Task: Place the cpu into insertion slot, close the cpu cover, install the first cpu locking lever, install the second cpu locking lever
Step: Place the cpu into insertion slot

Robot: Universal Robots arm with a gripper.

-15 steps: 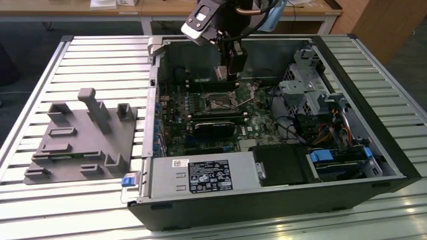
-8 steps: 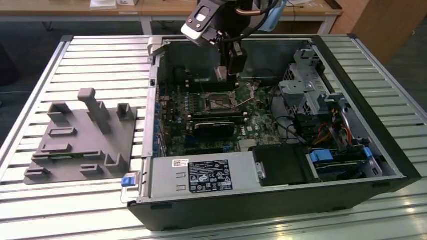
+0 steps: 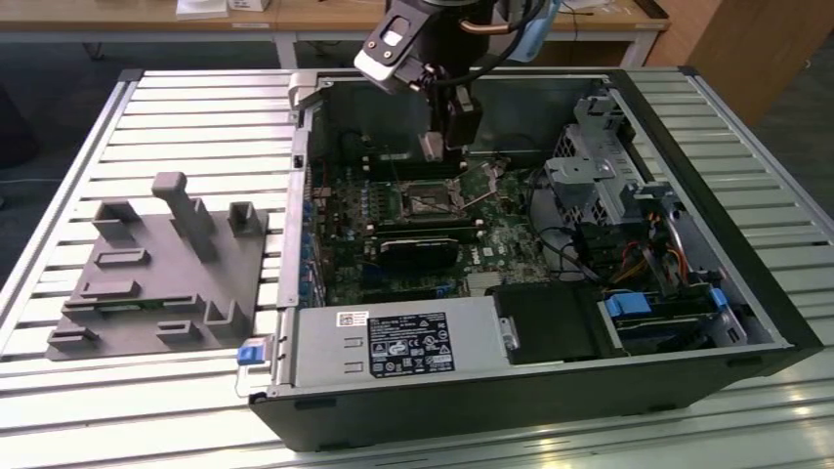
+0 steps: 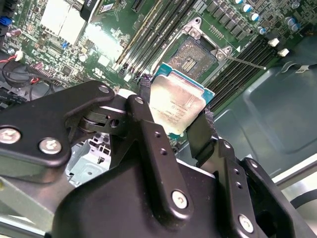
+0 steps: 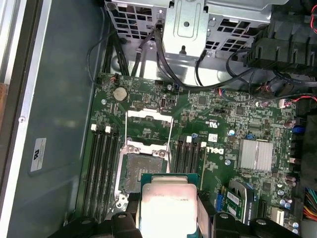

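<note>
Clamping the cpu (image 4: 178,101) by two opposite edges, the gripper (image 4: 177,105) has its black fingers (image 4: 148,129) closed hard on the chip, pale metal face turned up toward both wrist cameras. And there's the target: the insertion slot (image 5: 141,171) lies bare, just beyond the chip's leading edge and below it, clearly apart, no contact. The cpu cover (image 5: 148,113) is thrown back open on the slot's far side, and a thin wire lever (image 4: 245,62) stands free beside the socket. From the exterior view, the arm hangs inside the open computer case (image 3: 729,293), above the green motherboard (image 3: 502,244). The case lies on its side on a slatted metal table (image 3: 195,107). A grey fixture block (image 3: 144,274) sits at the exterior view's left, with wooden desks (image 3: 326,15) behind.
</note>
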